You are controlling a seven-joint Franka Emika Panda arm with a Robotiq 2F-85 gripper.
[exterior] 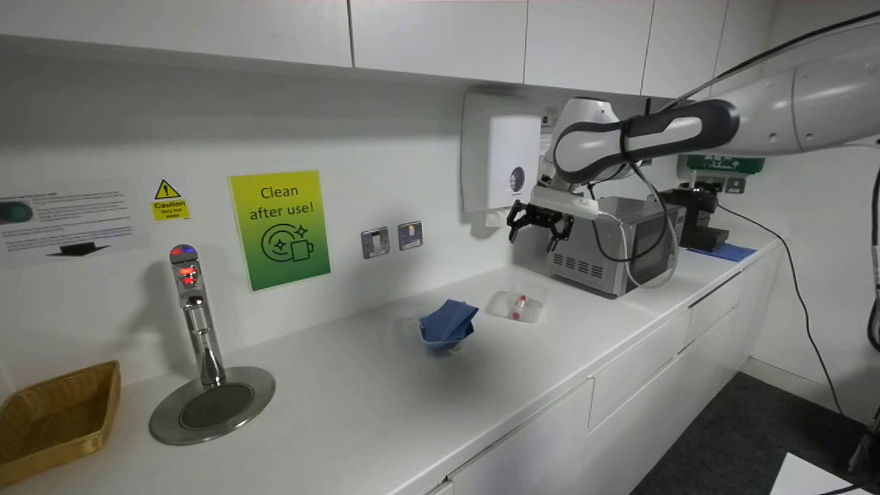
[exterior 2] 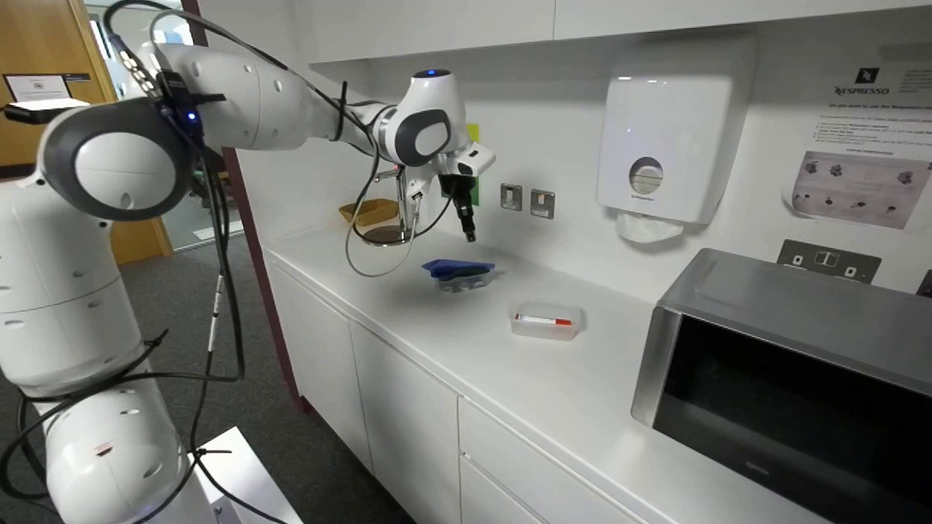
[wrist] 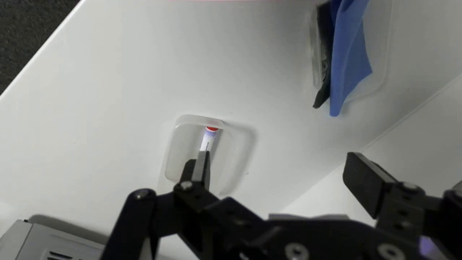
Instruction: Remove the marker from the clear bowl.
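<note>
The marker, white with red ends, lies in the small clear bowl on the white counter. In an exterior view the marker [exterior: 519, 307] lies inside the bowl [exterior: 498, 303]. In an exterior view the marker [exterior 2: 540, 319] also lies in the bowl [exterior 2: 542, 333]. In the wrist view the marker [wrist: 208, 139] shows in part in the bowl [wrist: 182, 148]; a finger hides its lower end. My gripper [exterior: 532, 240] is open and empty, well above the counter, pointing down. It also shows in an exterior view [exterior 2: 470, 237] and in the wrist view [wrist: 278, 154], where the bowl sits behind one finger.
A blue folded cloth [exterior: 448, 322] rests on another clear container [exterior 2: 459, 282] beside the bowl. A grey microwave [exterior 2: 764, 364] stands on the bowl's other side. A towel dispenser [exterior: 502, 151] hangs on the wall. A tap [exterior: 201, 330] and a basket [exterior: 62, 419] stand further along.
</note>
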